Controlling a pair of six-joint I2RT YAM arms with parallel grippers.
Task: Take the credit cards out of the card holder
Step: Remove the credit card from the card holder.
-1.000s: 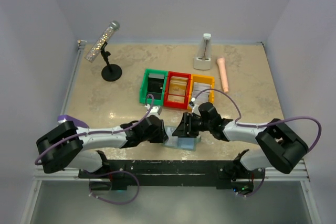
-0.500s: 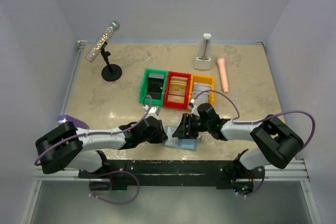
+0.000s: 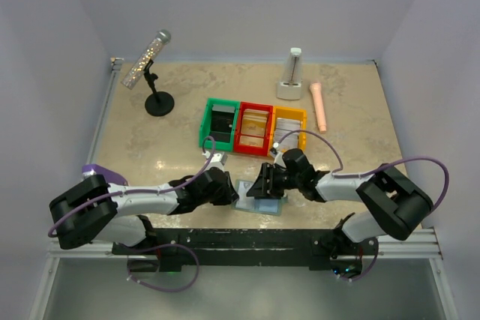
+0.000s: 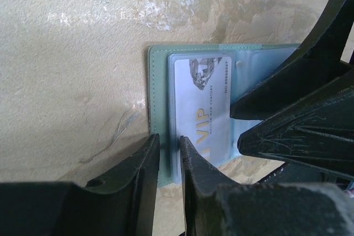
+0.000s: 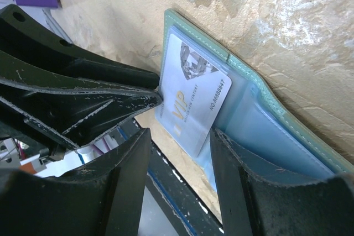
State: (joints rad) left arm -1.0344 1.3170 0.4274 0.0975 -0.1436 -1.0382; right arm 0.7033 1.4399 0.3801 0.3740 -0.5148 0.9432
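The card holder (image 3: 264, 205) lies open at the table's near edge, grey-green rim and pale blue panels up. A pale credit card (image 4: 202, 109) marked VIP lies on its left panel; it sits tilted in the right wrist view (image 5: 193, 100). My left gripper (image 3: 234, 195) is slightly open at the holder's left edge (image 4: 156, 109), its fingertips (image 4: 152, 158) on either side of the rim. My right gripper (image 3: 264, 185) is open, its jaws either side of the card's lower end (image 5: 180, 158) without touching it. Any other cards are hidden.
Green (image 3: 221, 121), red (image 3: 253, 127) and yellow (image 3: 289, 127) bins stand in a row behind the holder. A microphone on a stand (image 3: 154, 73) is at far left, a white metronome-like object (image 3: 291, 76) and a peach cylinder (image 3: 319, 105) at far right. A black rail (image 3: 247, 237) runs just below the holder.
The right arm's forearm has shifted a little to the left and its gripper has settled lower over the holder. The left gripper stays on the holder's edge.
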